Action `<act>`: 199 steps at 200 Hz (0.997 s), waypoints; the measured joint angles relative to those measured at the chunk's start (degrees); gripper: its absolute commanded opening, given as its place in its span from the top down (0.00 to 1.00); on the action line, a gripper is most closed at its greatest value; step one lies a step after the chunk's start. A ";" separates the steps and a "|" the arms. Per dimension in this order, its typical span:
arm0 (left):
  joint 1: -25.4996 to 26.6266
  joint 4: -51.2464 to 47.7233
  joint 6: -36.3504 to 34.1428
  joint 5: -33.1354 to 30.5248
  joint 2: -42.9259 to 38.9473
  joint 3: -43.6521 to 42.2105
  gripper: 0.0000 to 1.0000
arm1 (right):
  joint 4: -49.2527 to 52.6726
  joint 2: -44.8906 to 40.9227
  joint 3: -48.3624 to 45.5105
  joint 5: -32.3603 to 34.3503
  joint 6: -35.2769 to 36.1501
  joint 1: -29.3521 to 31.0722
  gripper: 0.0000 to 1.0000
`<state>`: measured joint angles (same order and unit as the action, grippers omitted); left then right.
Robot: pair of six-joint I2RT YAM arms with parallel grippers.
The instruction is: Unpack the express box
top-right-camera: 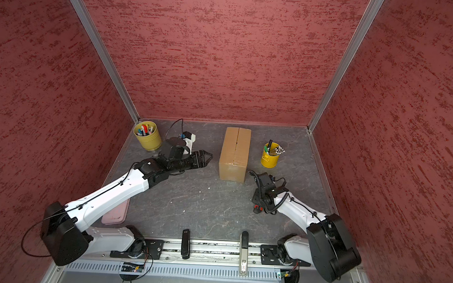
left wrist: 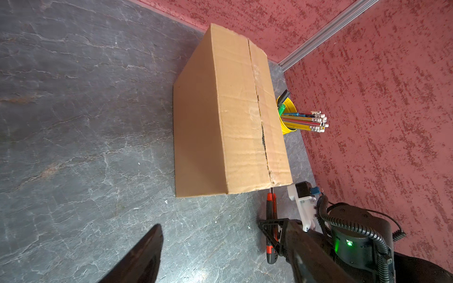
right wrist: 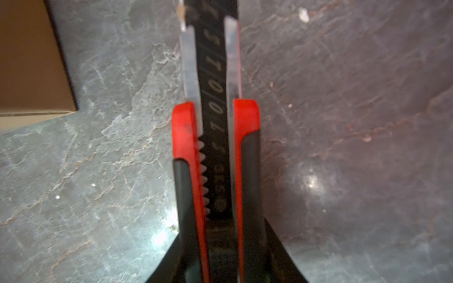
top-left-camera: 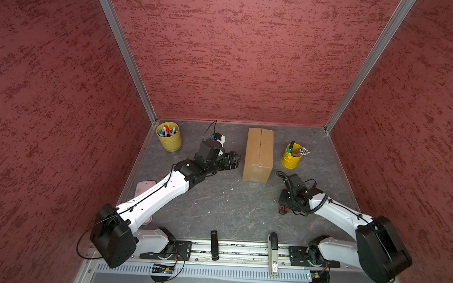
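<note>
The express box (top-left-camera: 259,154) (top-right-camera: 235,153) stands on the grey table (top-left-camera: 217,204), towards the back, between two yellow cups. Its long axis runs from my bases straight away to the back wall, with one short end facing me. The centre seam follows that same axis along the top. Both top flaps lie flat and closed, though in my left wrist view the seam on the box (left wrist: 232,122) shows a ragged dark gap partway along.

My left gripper (top-left-camera: 237,161) (top-right-camera: 208,161) is well above the table and tilted downward, pointing at the box's long left side near the end that faces me. It is just beside the cardboard and apart from it. Its jaws are spread and hold nothing.

My right gripper (top-left-camera: 282,210) (top-right-camera: 258,208) points down at the table off the box's near right corner, apart from the box. It is clamped on a red and black utility knife (right wrist: 215,147) (left wrist: 270,220), whose segmented black blade shows in its metal guide. A corner of the box (right wrist: 29,61) shows beside the knife, clear of it.

The cup (top-left-camera: 169,141) on the left holds markers. The cup (top-left-camera: 291,159) on the right holds pencils and sits near the box's long right side.
</note>
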<state>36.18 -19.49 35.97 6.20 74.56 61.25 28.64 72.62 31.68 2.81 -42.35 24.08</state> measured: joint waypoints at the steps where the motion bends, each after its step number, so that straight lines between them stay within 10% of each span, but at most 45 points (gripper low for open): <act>1: -0.02 0.00 0.00 0.02 0.09 0.02 0.20 | -0.20 0.04 -0.02 0.00 0.04 -0.04 0.86; 136: -1.36 -5.18 -4.74 3.65 9.81 10.12 0.00 | -2.84 3.56 2.19 -0.17 2.25 -0.98 0.40; 199: -1.77 -9.33 -8.61 4.59 15.47 17.81 0.00 | 6.36 -3.06 4.09 -0.11 2.64 -1.01 0.36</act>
<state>34.41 -28.82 27.35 10.79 90.04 79.07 35.00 69.56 35.77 2.70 -39.70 23.07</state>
